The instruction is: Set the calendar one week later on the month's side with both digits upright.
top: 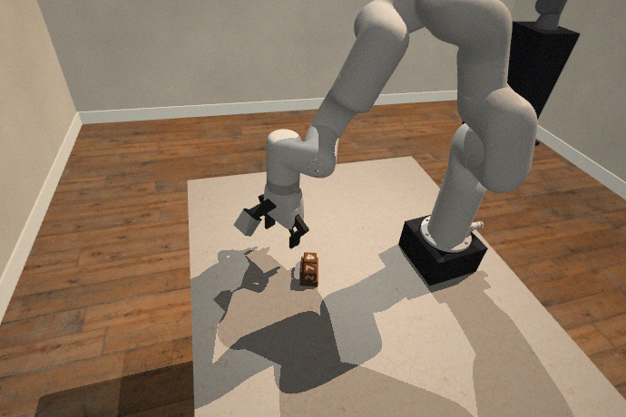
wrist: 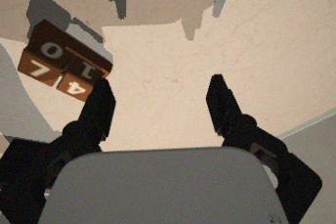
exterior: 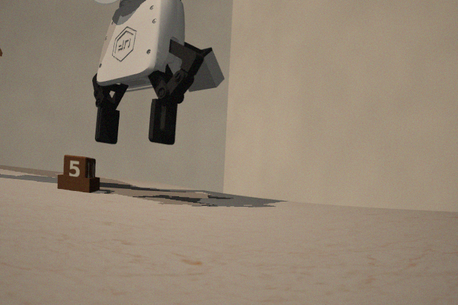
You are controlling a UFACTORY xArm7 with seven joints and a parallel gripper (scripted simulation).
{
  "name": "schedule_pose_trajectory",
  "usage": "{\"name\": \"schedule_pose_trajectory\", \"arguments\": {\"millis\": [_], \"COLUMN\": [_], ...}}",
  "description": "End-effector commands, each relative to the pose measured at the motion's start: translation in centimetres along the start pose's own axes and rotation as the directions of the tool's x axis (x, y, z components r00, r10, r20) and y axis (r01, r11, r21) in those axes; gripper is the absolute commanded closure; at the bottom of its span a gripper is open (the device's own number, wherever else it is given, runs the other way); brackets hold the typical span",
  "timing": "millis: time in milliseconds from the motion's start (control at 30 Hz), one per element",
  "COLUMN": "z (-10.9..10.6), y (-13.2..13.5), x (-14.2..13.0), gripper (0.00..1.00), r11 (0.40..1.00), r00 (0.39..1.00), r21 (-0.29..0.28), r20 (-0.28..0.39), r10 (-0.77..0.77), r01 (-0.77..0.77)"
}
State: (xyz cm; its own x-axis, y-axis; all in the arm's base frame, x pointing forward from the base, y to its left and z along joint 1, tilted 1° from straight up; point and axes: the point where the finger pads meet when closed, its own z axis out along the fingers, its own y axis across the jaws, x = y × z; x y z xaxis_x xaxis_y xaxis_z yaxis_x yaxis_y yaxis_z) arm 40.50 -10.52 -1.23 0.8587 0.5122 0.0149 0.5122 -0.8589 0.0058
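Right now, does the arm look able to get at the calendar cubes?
Probably yes: the hand is open above and to one side of the cubes, whose tops stand clear of the tray.

Grey walls — white baseboards, brown plank floor.

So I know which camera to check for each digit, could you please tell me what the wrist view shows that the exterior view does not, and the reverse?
Only the wrist view: a 0 and a 1 on one side, and a 7 and a 4 on top.
Only the exterior view: a 5 on an end, and the logo.
Both: the calendar on the rug, and the open gripper.
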Motion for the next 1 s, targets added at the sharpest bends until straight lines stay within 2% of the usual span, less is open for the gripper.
{"name": "schedule_pose_trajectory", "arguments": {"millis": [0,967], "z": [0.1,1.5], "y": [1.4,1.7], "x": [-0.2,-0.3], "gripper": [0.0,0.0], "r11": [1.0,1.0], "r00": [1.0,1.0], "r21": [-0.003,-0.003], "r20": [-0.003,-0.003], "r10": [0.002,0.002], "r01": [-0.002,-0.002]}}
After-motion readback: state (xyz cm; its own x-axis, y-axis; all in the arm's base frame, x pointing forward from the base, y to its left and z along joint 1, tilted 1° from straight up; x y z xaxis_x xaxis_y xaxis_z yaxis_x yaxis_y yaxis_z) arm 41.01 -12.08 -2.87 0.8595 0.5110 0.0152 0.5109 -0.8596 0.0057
